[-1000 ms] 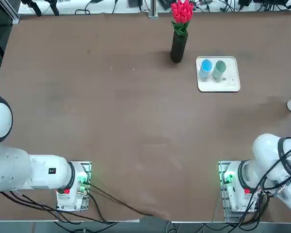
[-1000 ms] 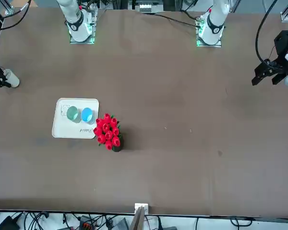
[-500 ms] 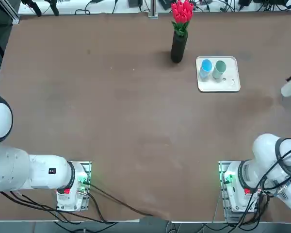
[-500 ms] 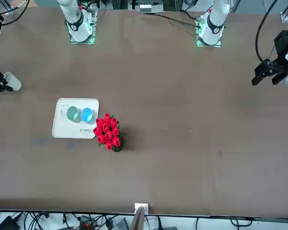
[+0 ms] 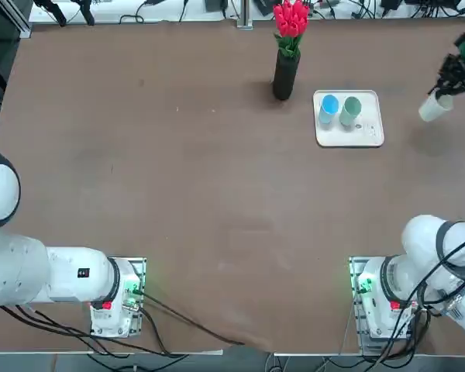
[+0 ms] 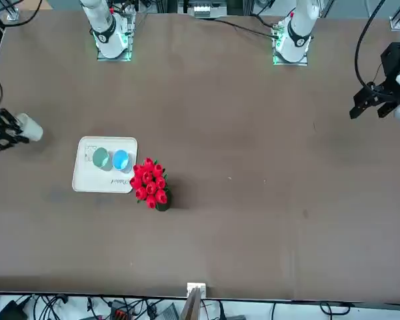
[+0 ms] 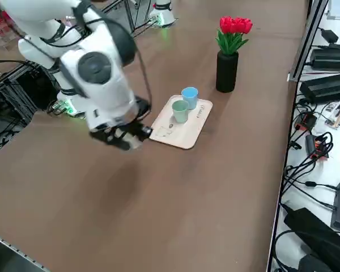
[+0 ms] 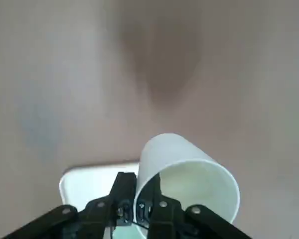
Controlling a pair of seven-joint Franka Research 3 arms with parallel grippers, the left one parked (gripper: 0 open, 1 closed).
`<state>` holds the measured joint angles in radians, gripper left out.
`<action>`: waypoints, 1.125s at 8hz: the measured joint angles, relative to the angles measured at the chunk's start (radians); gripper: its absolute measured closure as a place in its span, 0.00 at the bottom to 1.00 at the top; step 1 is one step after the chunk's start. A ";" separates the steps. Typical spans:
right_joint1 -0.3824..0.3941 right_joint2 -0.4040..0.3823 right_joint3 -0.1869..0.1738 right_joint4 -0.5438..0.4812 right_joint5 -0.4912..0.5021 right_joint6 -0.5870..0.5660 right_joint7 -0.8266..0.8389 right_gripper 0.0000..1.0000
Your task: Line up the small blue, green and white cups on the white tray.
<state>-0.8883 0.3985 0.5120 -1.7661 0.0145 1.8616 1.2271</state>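
The white tray (image 5: pixel 370 133) lies at the far right of the table, with the blue cup (image 5: pixel 329 106) and the green cup (image 5: pixel 351 107) standing side by side on it. My right gripper (image 5: pixel 445 92) hangs in the air to the right of the tray, shut on the rim of the white cup (image 5: pixel 432 109), which is tilted on its side. The wrist view shows one finger inside and one outside the white cup (image 8: pixel 189 179), with a corner of the tray (image 8: pixel 89 179) below. From the front, the white cup (image 6: pixel 29 127) is left of the tray (image 6: pixel 103 181).
A tall black vase (image 5: pixel 285 75) with red flowers stands just left of the tray. The table's right edge is close to the gripper. Cables and gear lie beyond the far edge.
My right gripper has carried the white cup up off the table near the right edge, away from the robot and inward toward the tray. The cups on the tray have not moved.
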 joint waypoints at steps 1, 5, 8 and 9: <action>0.067 0.003 0.002 0.000 0.001 0.005 0.071 0.96; 0.229 0.030 0.004 -0.068 0.001 0.158 0.265 0.96; 0.235 0.040 -0.001 -0.155 0.001 0.289 0.271 0.96; 0.236 0.041 -0.002 -0.169 0.001 0.318 0.271 0.96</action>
<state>-0.6527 0.4398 0.5100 -1.9349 0.0155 2.1798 1.4977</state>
